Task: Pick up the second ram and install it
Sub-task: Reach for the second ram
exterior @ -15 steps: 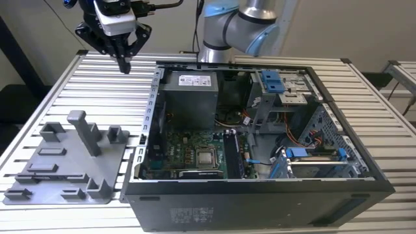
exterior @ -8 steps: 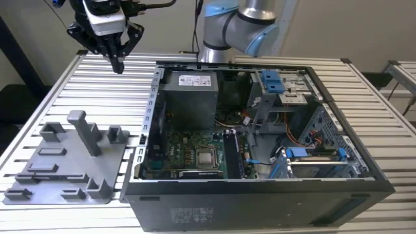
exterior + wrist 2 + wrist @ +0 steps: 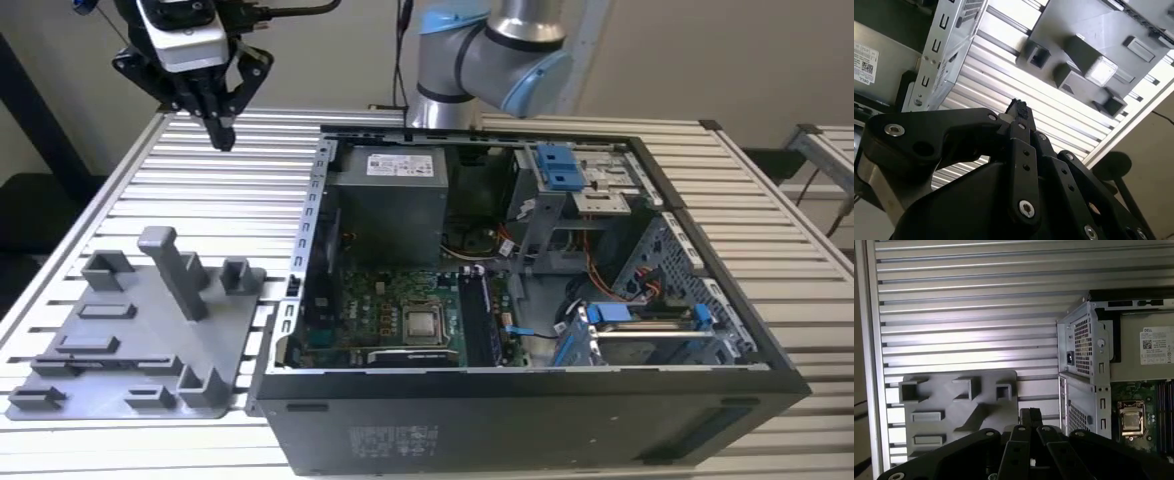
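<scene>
My gripper hangs high over the slatted table at the exterior view's far left, well away from the open computer case. Its fingers meet at the tips with nothing between them, as both wrist views show. Inside the case lies the green motherboard. A long dark strip stands in its memory slots. I cannot tell whether that strip is the second ram.
A grey plastic fixture with an upright post lies on the exterior view's left, below the gripper. The case holds a grey power supply and blue drive-bay clips. The arm's base stands behind the case.
</scene>
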Available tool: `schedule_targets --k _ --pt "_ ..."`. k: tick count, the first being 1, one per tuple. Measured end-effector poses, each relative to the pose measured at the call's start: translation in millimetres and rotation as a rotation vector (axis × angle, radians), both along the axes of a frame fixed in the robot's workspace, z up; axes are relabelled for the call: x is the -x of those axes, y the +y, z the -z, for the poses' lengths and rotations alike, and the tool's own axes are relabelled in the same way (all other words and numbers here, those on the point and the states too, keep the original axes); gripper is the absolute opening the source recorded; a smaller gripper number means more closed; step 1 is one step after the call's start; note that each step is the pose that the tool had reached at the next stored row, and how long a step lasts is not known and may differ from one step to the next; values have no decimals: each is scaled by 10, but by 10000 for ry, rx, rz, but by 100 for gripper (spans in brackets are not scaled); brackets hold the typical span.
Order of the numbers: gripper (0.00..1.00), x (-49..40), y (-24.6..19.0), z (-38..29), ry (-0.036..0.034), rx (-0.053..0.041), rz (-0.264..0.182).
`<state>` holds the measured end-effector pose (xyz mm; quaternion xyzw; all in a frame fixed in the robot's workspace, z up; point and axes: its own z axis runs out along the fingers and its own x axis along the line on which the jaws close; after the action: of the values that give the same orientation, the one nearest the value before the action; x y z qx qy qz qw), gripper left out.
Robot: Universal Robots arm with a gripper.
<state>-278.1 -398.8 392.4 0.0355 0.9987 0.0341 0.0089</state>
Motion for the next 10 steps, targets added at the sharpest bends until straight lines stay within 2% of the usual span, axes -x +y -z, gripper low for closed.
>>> schedule_targets --k 10 --pt "11 212 0 1 -1 0 0"
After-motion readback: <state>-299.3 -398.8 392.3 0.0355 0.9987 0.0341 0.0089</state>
